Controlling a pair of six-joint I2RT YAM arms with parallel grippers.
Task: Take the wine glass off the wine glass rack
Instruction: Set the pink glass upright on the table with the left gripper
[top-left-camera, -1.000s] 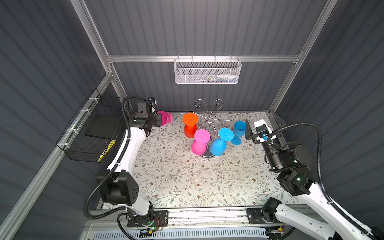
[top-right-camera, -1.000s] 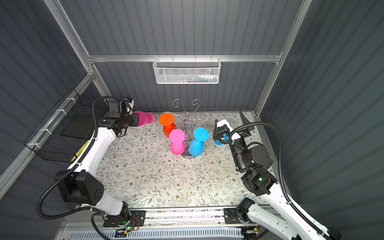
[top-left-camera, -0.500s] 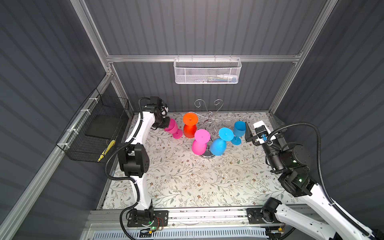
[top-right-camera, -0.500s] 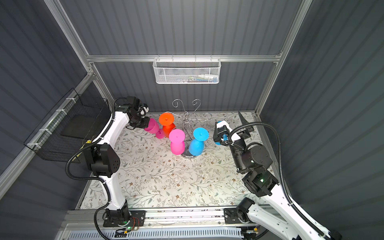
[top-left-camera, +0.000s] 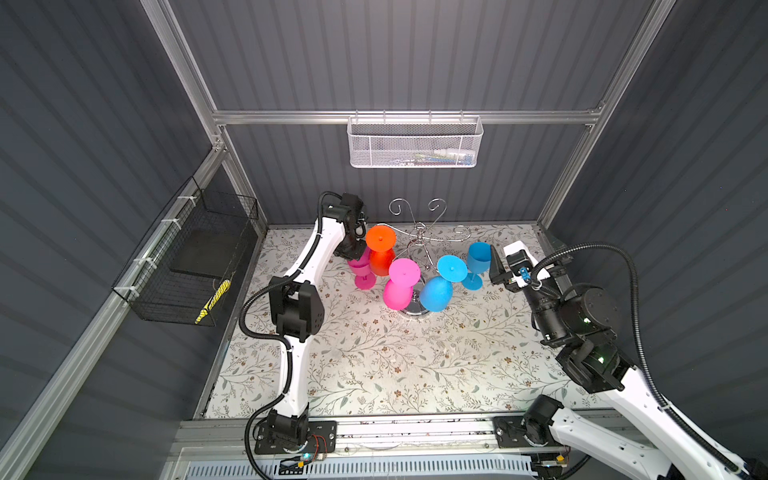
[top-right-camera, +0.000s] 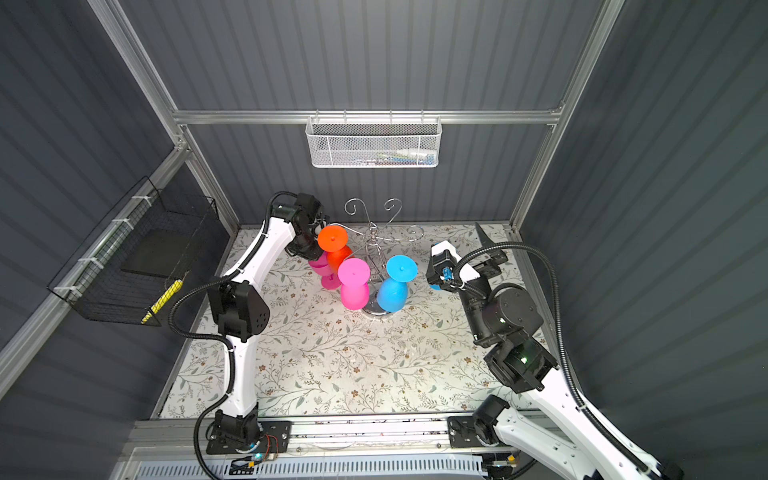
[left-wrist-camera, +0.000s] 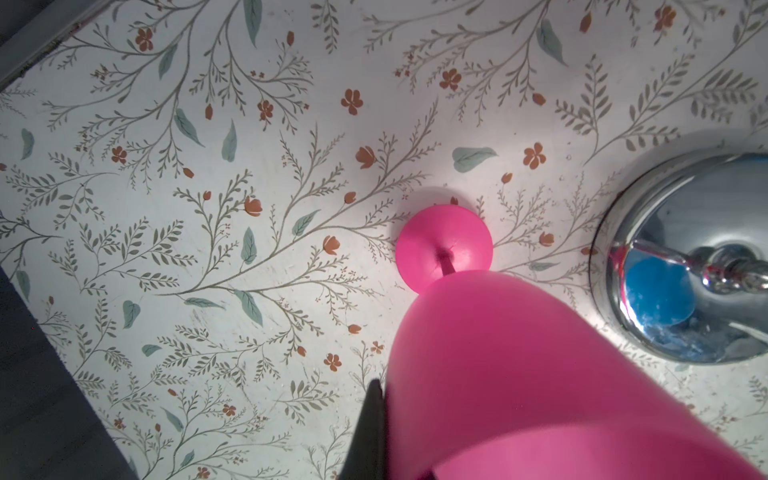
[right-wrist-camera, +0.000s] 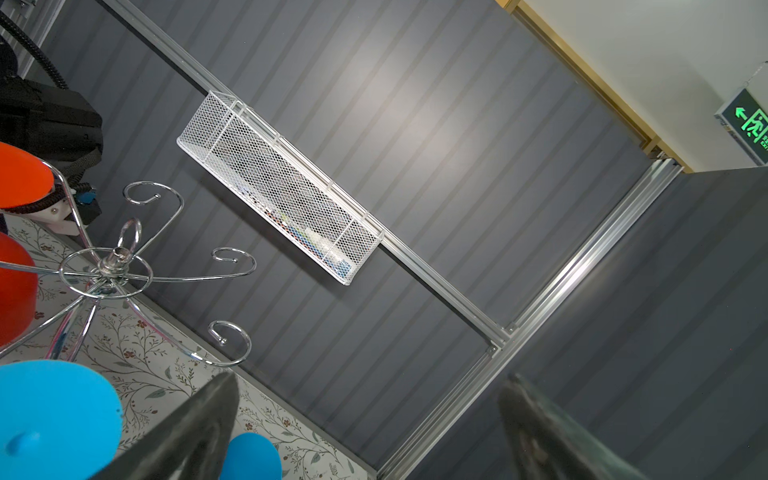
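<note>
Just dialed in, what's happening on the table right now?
The left tool is shut on the rim of a pink wine glass, upright beside the wine glass rack, its foot at the tablecloth or just above. An orange glass, a second pink glass and a blue glass hang upside down on the rack. The right tool is open and empty beside an upright blue glass.

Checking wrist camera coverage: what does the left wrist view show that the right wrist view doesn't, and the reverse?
Left wrist only: the pink wine glass, bowl close up, foot over the floral mat, and the wine glass rack's mirror base with a blue reflection. Right wrist only: the rack's scrolled arms, white mesh basket, orange glass, blue glasses, exit sign, and the open right end effector. Both: the rack and the floral mat.
</note>
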